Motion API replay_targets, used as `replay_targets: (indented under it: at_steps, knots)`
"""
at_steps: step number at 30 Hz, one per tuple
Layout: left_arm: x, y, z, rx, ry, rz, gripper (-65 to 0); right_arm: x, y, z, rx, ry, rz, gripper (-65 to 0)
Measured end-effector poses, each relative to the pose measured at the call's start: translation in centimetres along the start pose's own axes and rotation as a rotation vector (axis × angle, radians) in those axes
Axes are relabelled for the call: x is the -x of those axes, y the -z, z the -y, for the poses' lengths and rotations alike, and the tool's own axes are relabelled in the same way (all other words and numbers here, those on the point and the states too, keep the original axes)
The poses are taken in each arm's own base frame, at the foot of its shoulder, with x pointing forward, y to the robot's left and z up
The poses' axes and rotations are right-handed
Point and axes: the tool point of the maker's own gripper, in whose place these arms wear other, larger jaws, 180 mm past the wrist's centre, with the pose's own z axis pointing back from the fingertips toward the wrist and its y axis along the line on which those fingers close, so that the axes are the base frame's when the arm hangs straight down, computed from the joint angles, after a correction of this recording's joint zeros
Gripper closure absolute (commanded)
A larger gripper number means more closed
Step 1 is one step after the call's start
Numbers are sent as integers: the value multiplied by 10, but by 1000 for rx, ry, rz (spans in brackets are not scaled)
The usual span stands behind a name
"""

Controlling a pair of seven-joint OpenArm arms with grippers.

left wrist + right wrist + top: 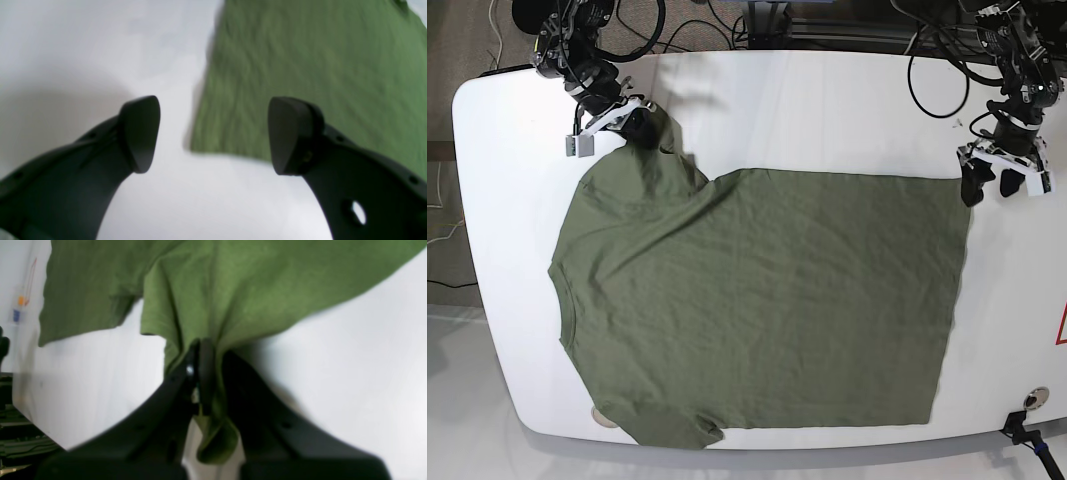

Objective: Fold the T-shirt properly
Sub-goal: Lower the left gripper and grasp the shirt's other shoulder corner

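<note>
right gripper pinches t-shirt sleeve; left gripper gapes wide, empty; no legible writing.

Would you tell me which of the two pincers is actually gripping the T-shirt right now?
The right pincer: it is shut on a bunched fold of the T-shirt by the sleeve. The left pincer is open, holding nothing, above the hem corner.

A white rounded table stands on grey floor, black cables behind.

Matte black curved plastic left gripper fingers, rounded wedge pads, small holes along arms. White bracket at each wrist; black cables looping behind.
</note>
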Motion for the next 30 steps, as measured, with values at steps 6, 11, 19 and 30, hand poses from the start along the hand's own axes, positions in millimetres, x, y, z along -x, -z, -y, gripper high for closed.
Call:
replay_targets:
  at_steps: [6,11,19,30]
  knots:
    - [16,17,-16,-8,-113,-24,-475,-1,0,0,0,0,2,0]
    - [35,20,-15,-10,-133,-78,-475,-1,0,1,1,0,3,0]
    - [44,32,20,72,-149,-81,-475,-1,0,0,-1,0,2,0]
    - [43,56,43,132,-188,-78,-475,0,0,0,1,0,0,0]
